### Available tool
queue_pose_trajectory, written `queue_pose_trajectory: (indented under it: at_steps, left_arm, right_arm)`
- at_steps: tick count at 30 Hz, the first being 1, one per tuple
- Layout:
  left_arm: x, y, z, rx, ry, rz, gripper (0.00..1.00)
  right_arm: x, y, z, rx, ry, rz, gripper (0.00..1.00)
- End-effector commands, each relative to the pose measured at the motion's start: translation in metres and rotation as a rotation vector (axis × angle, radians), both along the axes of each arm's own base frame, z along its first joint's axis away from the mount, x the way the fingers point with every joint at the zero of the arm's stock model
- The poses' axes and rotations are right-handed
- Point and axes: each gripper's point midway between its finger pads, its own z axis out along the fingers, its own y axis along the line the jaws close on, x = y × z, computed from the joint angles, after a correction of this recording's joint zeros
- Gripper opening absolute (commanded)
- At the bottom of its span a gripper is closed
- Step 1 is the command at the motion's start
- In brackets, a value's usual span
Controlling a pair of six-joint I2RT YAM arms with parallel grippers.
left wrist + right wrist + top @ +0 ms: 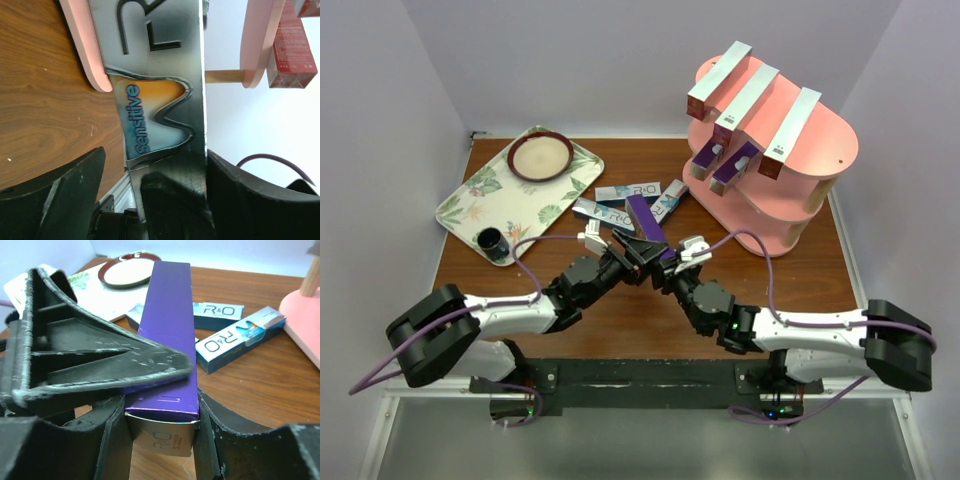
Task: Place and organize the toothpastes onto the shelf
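Note:
A purple toothpaste box (pixel 642 222) hangs over the table's middle, where both arms meet. My right gripper (pixel 162 410) is shut on its near end, the purple box (pixel 167 330) running away from the camera. My left gripper (pixel 155 152) is open around the same box (pixel 155 75), with a gap beside its left finger (pixel 60 195); one left finger (pixel 100 360) lies across the box. The pink shelf (pixel 810 190) stands at the back right with three toothpastes (pixel 746 103) on its top board and two purple ones (pixel 725 160) on the middle board. Three more toothpastes (pixel 628 192) lie on the table.
A leaf-patterned tray (pixel 470 200) at the back left carries a dark-rimmed bowl (pixel 541 157) and a small dark cup (pixel 492 242). White walls close in the table on three sides. Purple cables loop from both arms.

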Motion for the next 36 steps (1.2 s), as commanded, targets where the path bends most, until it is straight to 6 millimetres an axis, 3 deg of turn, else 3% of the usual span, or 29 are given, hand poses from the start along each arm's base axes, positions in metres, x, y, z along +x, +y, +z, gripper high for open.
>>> queue_pose_trajectory:
  at_steps: [1, 3, 4, 6, 7, 9, 13, 14, 16, 18, 19, 20, 25, 29, 36]
  left_arm:
    - [-0.003, 0.004, 0.014, 0.018, -0.077, 0.003, 0.89]
    - [-0.002, 0.011, 0.007, 0.061, -0.084, 0.023, 0.94]
    - [-0.002, 0.016, 0.012, 0.062, -0.098, 0.037, 0.95]
    - [0.001, 0.027, 0.002, 0.137, -0.109, 0.073, 0.98]
    - [0.002, 0.034, 0.011, 0.141, -0.130, 0.093, 1.00]
    - [0.007, 0.046, 0.012, 0.224, -0.170, 0.142, 1.00]
    - [0.014, 0.076, 0.047, 0.321, -0.287, 0.242, 1.00]
    - [0.016, 0.083, 0.042, 0.386, -0.283, 0.260, 1.00]
    - [0.020, 0.096, 0.061, 0.463, -0.346, 0.299, 1.00]
    - [0.025, 0.114, 0.061, 0.576, -0.348, 0.352, 1.00]
    - [0.024, 0.121, 0.065, 0.591, -0.356, 0.373, 1.00]
    - [0.025, 0.130, 0.063, 0.625, -0.351, 0.402, 1.00]
    - [0.022, 0.166, 0.071, 0.706, -0.370, 0.504, 1.00]
    - [0.020, 0.188, 0.086, 0.788, -0.411, 0.564, 1.00]
    - [0.016, 0.223, 0.092, 1.001, -0.420, 0.624, 1.00]
  right_arm:
    - [0.000, -0.023, 0.031, 0.108, -0.028, -0.063, 0.20]
    - [-0.004, -0.031, 0.025, 0.081, -0.004, -0.060, 0.19]
    - [-0.006, -0.038, 0.032, 0.103, -0.006, -0.061, 0.18]
    - [-0.011, -0.048, 0.021, 0.060, 0.030, -0.066, 0.16]
    - [-0.013, -0.054, 0.020, 0.051, 0.038, -0.070, 0.15]
    - [-0.017, -0.070, 0.016, 0.025, 0.066, -0.089, 0.14]
    - [-0.026, -0.095, 0.013, 0.005, 0.108, -0.117, 0.13]
    - [-0.029, -0.107, 0.007, -0.034, 0.127, -0.127, 0.13]
    - [-0.032, -0.115, 0.018, -0.023, 0.134, -0.130, 0.13]
    - [-0.038, -0.125, 0.026, -0.036, 0.161, -0.133, 0.13]
    - [-0.041, -0.133, 0.022, -0.087, 0.182, -0.141, 0.13]
    - [-0.042, -0.136, 0.036, -0.075, 0.183, -0.144, 0.13]
    - [-0.048, -0.166, 0.050, -0.148, 0.225, -0.210, 0.11]
    - [-0.051, -0.191, 0.076, -0.142, 0.221, -0.277, 0.11]
    - [-0.051, -0.226, 0.096, -0.137, 0.147, -0.362, 0.11]
